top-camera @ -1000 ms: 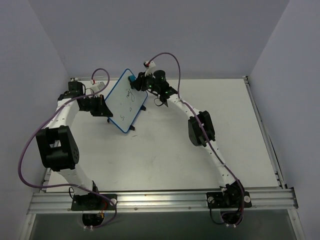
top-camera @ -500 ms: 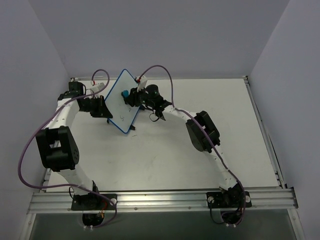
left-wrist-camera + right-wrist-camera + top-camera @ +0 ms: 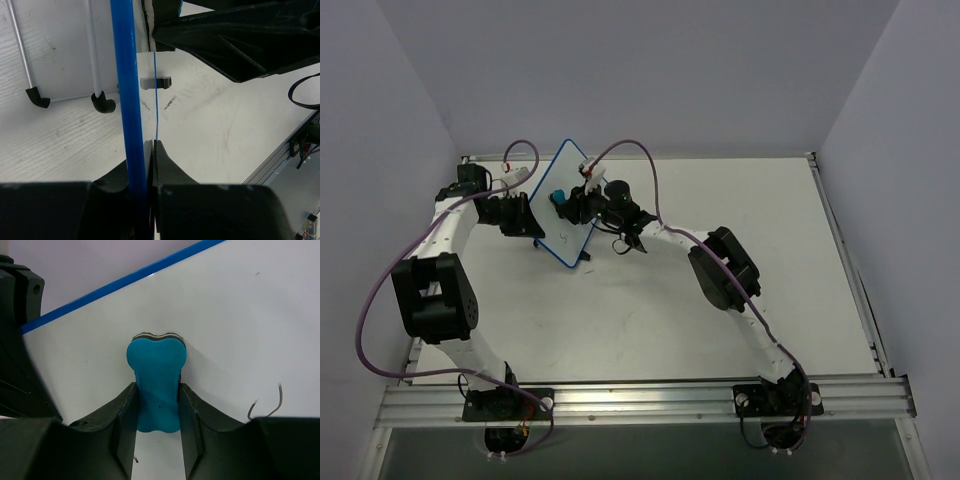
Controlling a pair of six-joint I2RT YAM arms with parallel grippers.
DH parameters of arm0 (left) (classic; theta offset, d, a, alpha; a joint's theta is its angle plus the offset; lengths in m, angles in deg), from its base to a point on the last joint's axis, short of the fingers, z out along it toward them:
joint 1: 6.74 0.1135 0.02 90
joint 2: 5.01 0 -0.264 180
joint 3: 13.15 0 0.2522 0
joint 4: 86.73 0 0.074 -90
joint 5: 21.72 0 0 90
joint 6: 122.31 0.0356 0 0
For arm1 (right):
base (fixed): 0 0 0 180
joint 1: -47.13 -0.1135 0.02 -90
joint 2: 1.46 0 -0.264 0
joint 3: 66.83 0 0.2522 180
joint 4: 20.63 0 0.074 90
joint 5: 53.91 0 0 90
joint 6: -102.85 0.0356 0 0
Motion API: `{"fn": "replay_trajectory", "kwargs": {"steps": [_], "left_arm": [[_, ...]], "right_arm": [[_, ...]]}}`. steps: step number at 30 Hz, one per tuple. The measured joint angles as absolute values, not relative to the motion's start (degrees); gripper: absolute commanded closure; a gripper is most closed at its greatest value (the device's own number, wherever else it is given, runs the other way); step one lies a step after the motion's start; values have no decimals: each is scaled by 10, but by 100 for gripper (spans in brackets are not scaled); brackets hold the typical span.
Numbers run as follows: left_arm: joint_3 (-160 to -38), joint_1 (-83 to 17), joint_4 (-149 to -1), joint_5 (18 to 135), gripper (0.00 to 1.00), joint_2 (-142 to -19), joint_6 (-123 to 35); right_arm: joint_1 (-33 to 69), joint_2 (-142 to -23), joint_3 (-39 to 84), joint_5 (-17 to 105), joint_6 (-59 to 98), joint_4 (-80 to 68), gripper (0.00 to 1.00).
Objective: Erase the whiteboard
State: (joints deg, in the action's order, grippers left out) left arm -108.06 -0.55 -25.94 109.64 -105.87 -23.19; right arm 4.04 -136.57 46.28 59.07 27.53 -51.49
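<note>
Overhead view of two robot arms meeting at a small blue-framed whiteboard (image 3: 560,222), which is propped at a tilt over the desk (image 3: 720,200).

My left gripper (image 3: 532,222) is at the whiteboard's left edge. In the left wrist view, this gripper (image 3: 148,150) is clamped shut on the blue frame (image 3: 125,90). The board's two black feet (image 3: 103,102) hang just beyond the frame, close to the desk surface. I cannot tell whether they touch it.

My right gripper (image 3: 570,203) is at the whiteboard's face, squeezed tight on a small teal eraser (image 3: 559,196). In the right wrist view, the eraser (image 3: 156,385) sits pinched between the fingers with its pad pressed flat against the white surface (image 3: 240,330).

A second ago the eraser was at the whiteboard's far upper corner and black handwriting ran across the middle. Since then it has swept across the face and now sits near the left edge. The strip it crossed looks clean.

Some small black marks are left, just below and to the side of the eraser. I judge the erasing mostly done. One more pass lower on the whiteboard should clear those marks, provided my left gripper's hold on the frame stays steady against the push.
</note>
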Motion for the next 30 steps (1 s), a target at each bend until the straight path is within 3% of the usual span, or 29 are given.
{"fn": "replay_trajectory", "kwargs": {"steps": [15,23,30], "left_arm": [[-1081,-10,-267,1094,98,-1057,-243],[-1081,-14,-266,1088,98,-1053,-243],[-1080,-14,-265,1088,98,-1051,-241]], "right_arm": [[124,-1494,655,666,371,-487,100],[137,-1496,621,653,385,-505,100],[136,-1466,500,640,403,-591,100]]}}
